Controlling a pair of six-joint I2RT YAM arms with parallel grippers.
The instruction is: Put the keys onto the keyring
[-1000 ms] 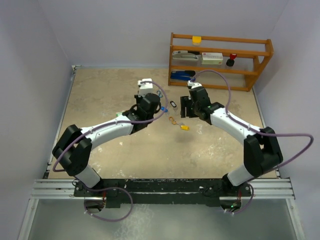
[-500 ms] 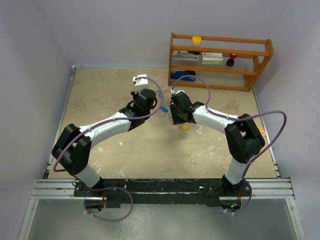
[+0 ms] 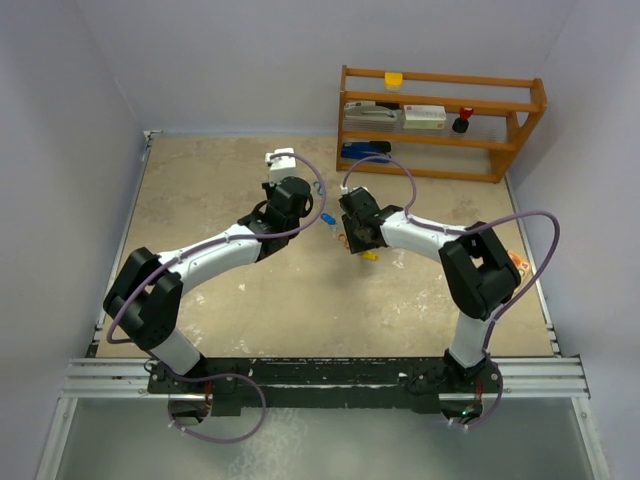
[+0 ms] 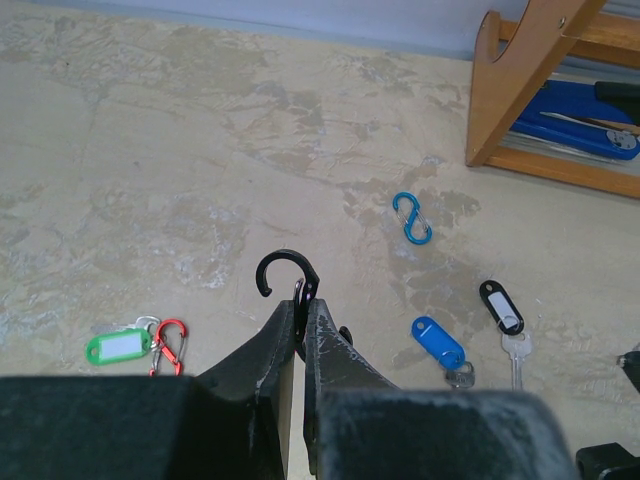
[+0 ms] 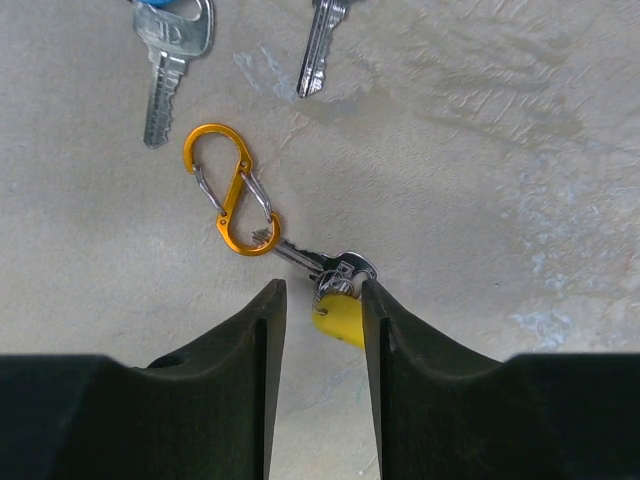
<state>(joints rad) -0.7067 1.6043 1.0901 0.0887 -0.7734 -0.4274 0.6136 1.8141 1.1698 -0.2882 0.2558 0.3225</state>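
Note:
In the left wrist view my left gripper (image 4: 303, 305) is shut on a black S-shaped hook (image 4: 285, 268), whose upper curl sticks out above the fingertips. On the table lie a blue tag (image 4: 437, 340), a black tag with a white label (image 4: 501, 306), each with a metal key, and a green tag (image 4: 118, 346). In the right wrist view my right gripper (image 5: 318, 295) is open, low over the table. The yellow tag (image 5: 340, 320) lies between its fingers against the right one. Its key (image 5: 305, 258) touches the lower loop of an orange hook (image 5: 232, 205).
A blue S-hook (image 4: 411, 217) lies far of the tags and a red hook (image 4: 170, 345) beside the green tag. Two metal keys (image 5: 165, 50) lie past the orange hook. A wooden shelf (image 3: 440, 120) with small items stands at the back right.
My right gripper has moved left and come down around the yellow tag. My left gripper shifted slightly left and back, still holding the black hook.

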